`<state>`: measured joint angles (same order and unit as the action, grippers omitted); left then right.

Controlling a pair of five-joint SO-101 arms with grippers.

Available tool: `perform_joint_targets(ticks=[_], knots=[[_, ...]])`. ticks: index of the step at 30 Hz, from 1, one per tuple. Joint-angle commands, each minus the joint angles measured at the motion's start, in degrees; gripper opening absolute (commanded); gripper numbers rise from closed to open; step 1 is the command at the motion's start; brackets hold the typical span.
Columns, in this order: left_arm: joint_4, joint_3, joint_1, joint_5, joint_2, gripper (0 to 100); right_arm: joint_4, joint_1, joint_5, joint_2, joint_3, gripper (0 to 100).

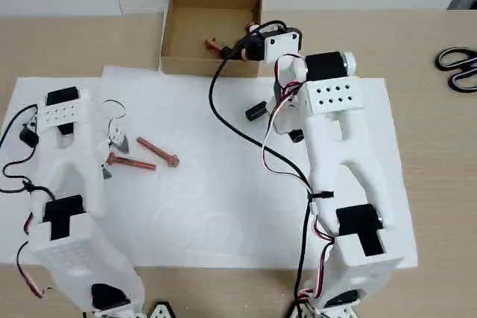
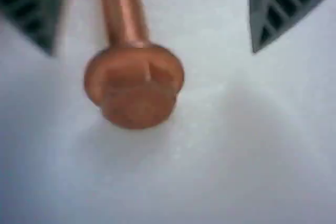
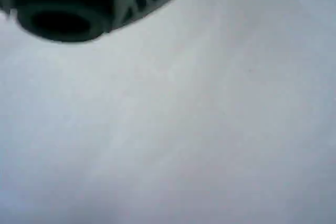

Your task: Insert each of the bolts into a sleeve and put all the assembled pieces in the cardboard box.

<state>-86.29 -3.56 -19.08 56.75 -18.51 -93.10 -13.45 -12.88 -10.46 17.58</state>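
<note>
Between the left gripper's [image 2: 152, 30] ribbed grey fingers [image 2: 31, 3], which stand wide apart, a copper bolt [image 2: 134, 85] lies flat on the white sheet [image 2: 236, 156]. Its flanged head is nearest the wrist and its shank runs out past the fingertips, and neither finger touches it. Just past that shank's far end a second copper bolt [image 1: 157, 151] lies at a slant on the same sheet, near the first but apart from it, with its head at the end farther from the fingers. Well apart from those fingers, across the sheet, the right gripper [image 1: 289, 126] points down beneath its own arm, and whether it grips anything cannot be told. A black sleeve [image 3: 63, 22] sits right at its tip, low over the sheet. Another black sleeve [image 1: 257, 111] lies just beside that gripper, on the side toward the left arm. Beyond the right gripper the cardboard box [image 1: 173, 31] stands on the wooden table [image 1: 432, 147] at the sheet's far edge. A third bolt [image 1: 215, 45] lies inside it near the wall closest to that gripper, and whether it wears a sleeve cannot be told. A pair of scissors [image 1: 458, 68] lies well off on the table, on the right arm's outer side.
</note>
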Motion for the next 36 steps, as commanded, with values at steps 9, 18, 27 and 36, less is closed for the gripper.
perform_joint_targets(ticks=[9,18,27,36], knots=[[1.3,0.6,0.4,-0.3,-6.8,12,0.0,-0.2,1.7,3.5,2.5,0.6],[-0.8,4.1,2.3,-0.3,-8.4,10,0.0,-0.2,1.6,3.7,2.5,0.6],[-7.5,14.8,5.2,-5.1,-8.7,3,0.0,-0.2,1.6,3.8,2.5,0.6],[-7.6,25.3,5.5,-22.8,-8.5,6,0.0,-0.1,1.6,3.8,2.5,0.6]])
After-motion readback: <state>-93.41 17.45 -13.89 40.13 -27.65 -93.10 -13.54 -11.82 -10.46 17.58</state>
